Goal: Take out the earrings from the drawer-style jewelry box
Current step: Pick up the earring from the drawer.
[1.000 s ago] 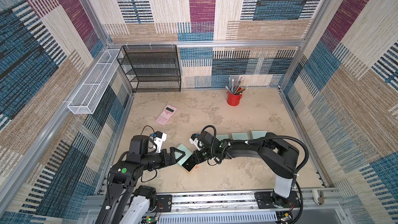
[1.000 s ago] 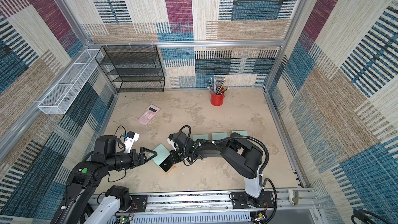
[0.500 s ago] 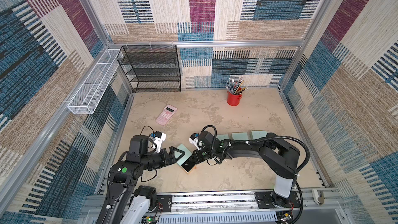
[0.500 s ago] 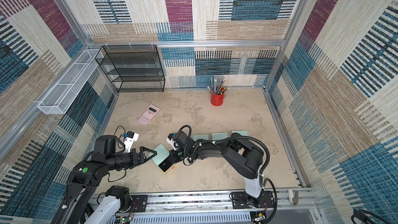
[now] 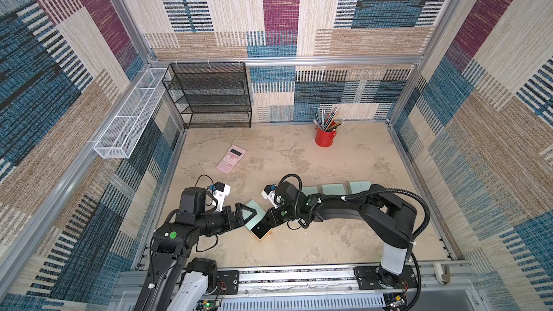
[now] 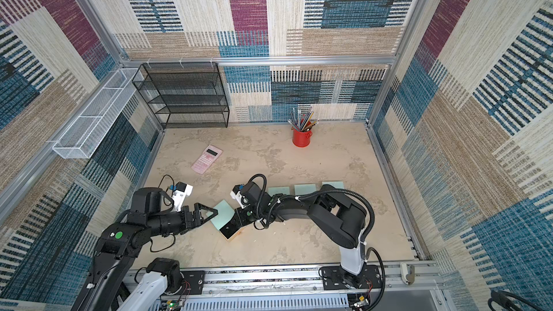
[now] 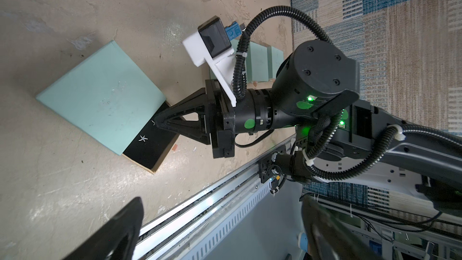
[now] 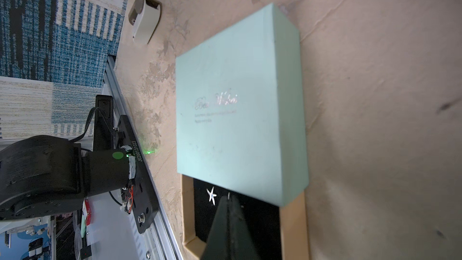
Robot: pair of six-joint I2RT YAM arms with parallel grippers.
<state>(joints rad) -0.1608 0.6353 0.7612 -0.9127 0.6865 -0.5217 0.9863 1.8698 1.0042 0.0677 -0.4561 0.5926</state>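
The box has shifted slightly to the left in the last second, but no earring is out yet. The drawer (image 8: 292,221) stands pulled from the mint-green jewelry box (image 8: 237,111), with a star-shaped earring (image 8: 212,195) inside. The right gripper (image 8: 228,197) has its jaws pressed together beside it, a silver sliver (image 7: 153,122) at the tips; whether it is pinched is unclear. The left gripper (image 5: 253,213) is spread wide and empty, near the box.

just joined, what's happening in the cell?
The jewelry box lies on the table with its black-lined drawer partly pulled out. The right gripper is shut with its tips in the drawer, a silvery bit at them; a star-shaped earring lies beside. The left gripper hovers open by the box.
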